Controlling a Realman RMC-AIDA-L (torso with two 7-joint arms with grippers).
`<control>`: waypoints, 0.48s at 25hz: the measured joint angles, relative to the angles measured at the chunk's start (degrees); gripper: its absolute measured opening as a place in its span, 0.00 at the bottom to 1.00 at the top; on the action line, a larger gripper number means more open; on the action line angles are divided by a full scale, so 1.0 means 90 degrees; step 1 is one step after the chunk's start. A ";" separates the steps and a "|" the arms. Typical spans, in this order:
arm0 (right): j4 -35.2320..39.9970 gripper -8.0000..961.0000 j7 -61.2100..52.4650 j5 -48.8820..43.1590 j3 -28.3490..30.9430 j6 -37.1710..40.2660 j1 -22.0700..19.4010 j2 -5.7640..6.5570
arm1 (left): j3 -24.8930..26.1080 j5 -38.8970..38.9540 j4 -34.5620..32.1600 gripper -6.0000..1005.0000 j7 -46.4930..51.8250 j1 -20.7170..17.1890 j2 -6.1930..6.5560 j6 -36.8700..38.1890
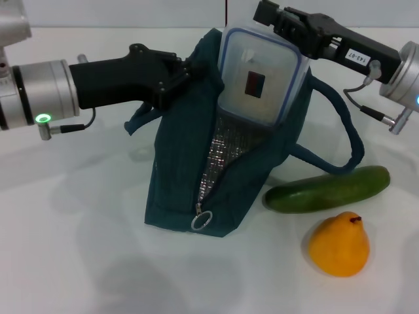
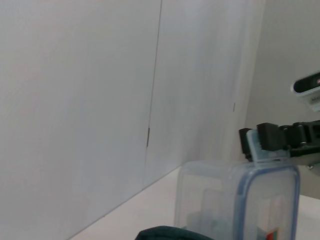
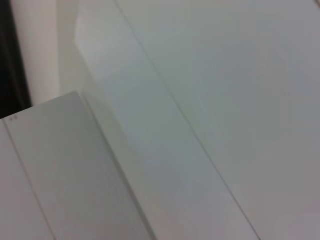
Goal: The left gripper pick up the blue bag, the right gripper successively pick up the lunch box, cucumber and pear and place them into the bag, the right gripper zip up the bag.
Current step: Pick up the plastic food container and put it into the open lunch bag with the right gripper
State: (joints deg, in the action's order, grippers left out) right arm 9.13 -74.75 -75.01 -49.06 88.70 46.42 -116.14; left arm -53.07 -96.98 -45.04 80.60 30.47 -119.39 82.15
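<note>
The blue bag [image 1: 183,183] stands upright on the white table, its zipper open and the silver lining showing. My left gripper [image 1: 185,70] is shut on the bag's top edge from the left. The clear lunch box [image 1: 258,75] with a blue-rimmed lid sits tilted in the bag's mouth, its lower end inside. My right gripper [image 1: 283,25] is shut on the box's upper end. The left wrist view shows the lunch box [image 2: 235,205], the right gripper [image 2: 270,140] on its top tab, and a sliver of the bag [image 2: 170,234]. The cucumber [image 1: 327,190] and pear [image 1: 338,244] lie right of the bag.
The bag's strap [image 1: 340,140] loops out to the right, above the cucumber. A ring zipper pull [image 1: 201,220] hangs at the bag's front base. The right wrist view shows only pale wall panels.
</note>
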 joint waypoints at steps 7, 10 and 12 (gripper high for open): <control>-0.0321 0.13 0.0026 0.0101 -0.0123 -0.0342 0.0039 -0.0005 | -0.0011 -0.0026 0.0189 0.07 -0.0009 0.0120 -0.0006 -0.0136; -0.0325 0.13 -0.0034 0.0102 -0.0362 -0.0592 0.0094 -0.0006 | -0.0012 -0.0026 0.0191 0.07 -0.0017 0.0120 -0.0002 -0.0153; -0.0327 0.13 -0.0048 0.0104 -0.0497 -0.0693 0.0125 -0.0005 | -0.0011 -0.0026 0.0191 0.07 -0.0053 0.0120 0.0002 -0.0154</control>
State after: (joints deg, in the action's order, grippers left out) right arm 6.19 -75.18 -74.07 -53.54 82.46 47.54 -116.19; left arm -53.17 -97.21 -43.32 80.12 31.55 -119.38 80.77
